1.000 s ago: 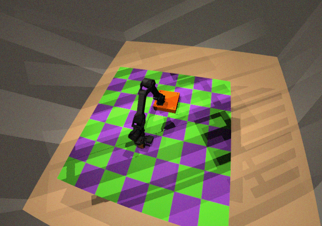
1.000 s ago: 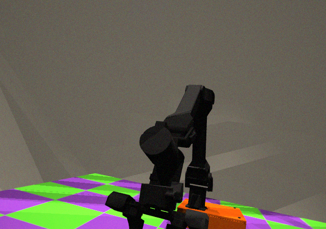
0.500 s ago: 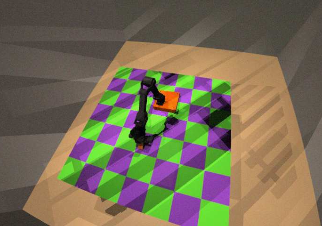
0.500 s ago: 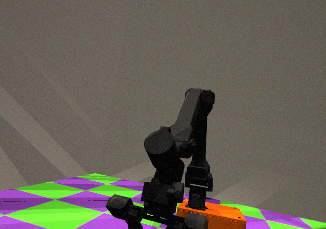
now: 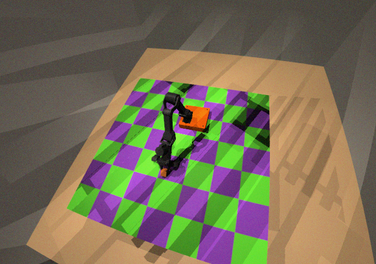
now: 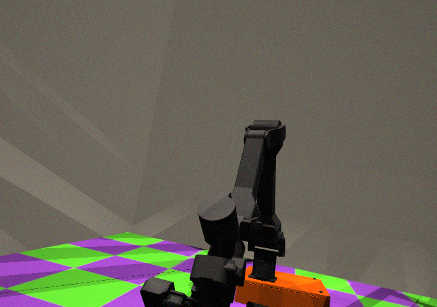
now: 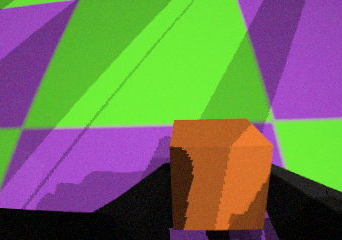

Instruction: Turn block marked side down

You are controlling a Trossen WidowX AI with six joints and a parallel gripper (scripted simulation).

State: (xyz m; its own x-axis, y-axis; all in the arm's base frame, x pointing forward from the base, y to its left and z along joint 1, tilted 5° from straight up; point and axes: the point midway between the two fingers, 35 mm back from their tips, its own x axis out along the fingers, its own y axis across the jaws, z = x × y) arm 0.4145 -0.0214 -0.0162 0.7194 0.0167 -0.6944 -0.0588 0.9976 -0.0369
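Your gripper point(image 7: 221, 227) is clenching the orange block point(image 7: 220, 172); you are holding it above the checkered mat point(image 7: 144, 75).

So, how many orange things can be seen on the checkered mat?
2. A small orange block is held between the fingers of the gripper, near the middle of the mat. A flat orange base plate lies under the arm's foot. More may be hidden behind the arm.

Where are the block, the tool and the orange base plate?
block point(image 7: 221, 172): wrist view, middle of its near orange face.
tool point(image 5: 165, 168): top view, between the fingertips, shut on the block.
base plate point(image 5: 199, 116): top view, bare top face right of the arm's foot.
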